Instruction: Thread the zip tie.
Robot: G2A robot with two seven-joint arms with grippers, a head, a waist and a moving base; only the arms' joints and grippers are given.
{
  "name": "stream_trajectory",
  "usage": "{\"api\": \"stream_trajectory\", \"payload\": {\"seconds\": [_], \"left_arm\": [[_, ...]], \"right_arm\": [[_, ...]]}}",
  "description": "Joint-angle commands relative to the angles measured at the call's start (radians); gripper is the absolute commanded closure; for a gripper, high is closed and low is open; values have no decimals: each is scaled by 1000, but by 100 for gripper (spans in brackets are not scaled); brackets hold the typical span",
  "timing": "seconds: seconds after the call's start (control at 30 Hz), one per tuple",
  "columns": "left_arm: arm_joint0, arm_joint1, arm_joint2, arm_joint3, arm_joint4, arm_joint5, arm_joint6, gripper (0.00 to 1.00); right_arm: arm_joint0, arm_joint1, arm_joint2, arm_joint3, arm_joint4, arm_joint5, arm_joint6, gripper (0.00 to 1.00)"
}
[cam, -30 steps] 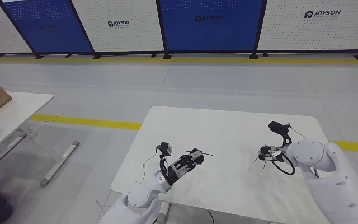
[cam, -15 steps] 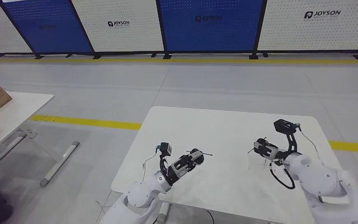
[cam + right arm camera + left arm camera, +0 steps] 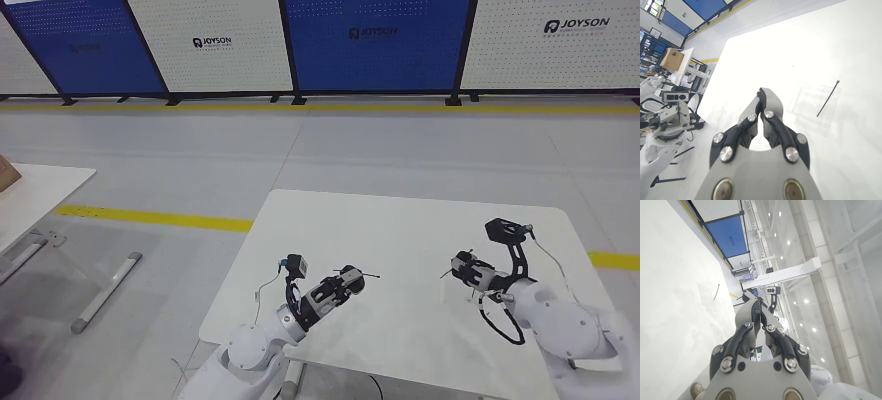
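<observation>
From where I stand, the black zip tie (image 3: 828, 98) lies flat on a clear sheet (image 3: 806, 100) on the white table (image 3: 400, 225). It sits between the 2 arms and neither touches it. The left gripper (image 3: 760, 310) hangs above the table with its fingers pressed together, and I see another black zip tie pinched in them. The right gripper (image 3: 760, 100) is likewise closed on another zip tie, off to one side of the sheet.

The pickup looks like the risky part. The tie is thin and lies flush on a slick surface, so fingertips coming down a little off line would probably skate it sideways or flick it off the sheet. The sheet itself seems loose, and a nudge at its edge could slide sheet and tie together. A pinch might also catch the sheet along with the strap.

A grip near the tie's middle would leave neither the small head nor the tail presented for the other arm. The slot in the head is tiny, so a slight twist in either hold would likely make the tail miss it. With 2 arms meeting over 1 small thing, the fingers could also knock together.
</observation>
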Motion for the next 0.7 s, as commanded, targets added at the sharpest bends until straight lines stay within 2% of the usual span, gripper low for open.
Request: {"api": "stream_trajectory", "payload": {"seconds": [0.0,0.03,0.1,0.2,0.67], "left_arm": [[0,0,0,0,0,0,0,100],[0,0,0,0,0,0,0,100],[0,0,0,0,0,0,0,100],[0,0,0,0,0,0,0,100],[0,0,0,0,0,0,0,100]], "right_arm": [[-13,-3,1,-2,13,-12,-56,100],[-22,-6,8,-13,42,-19,-105,100],[-57,-9,17,-42,74,-70,-204,100],[-99,-12,30,-74,87,-95,-310,100],[-99,-12,30,-74,87,-95,-310,100]]}}
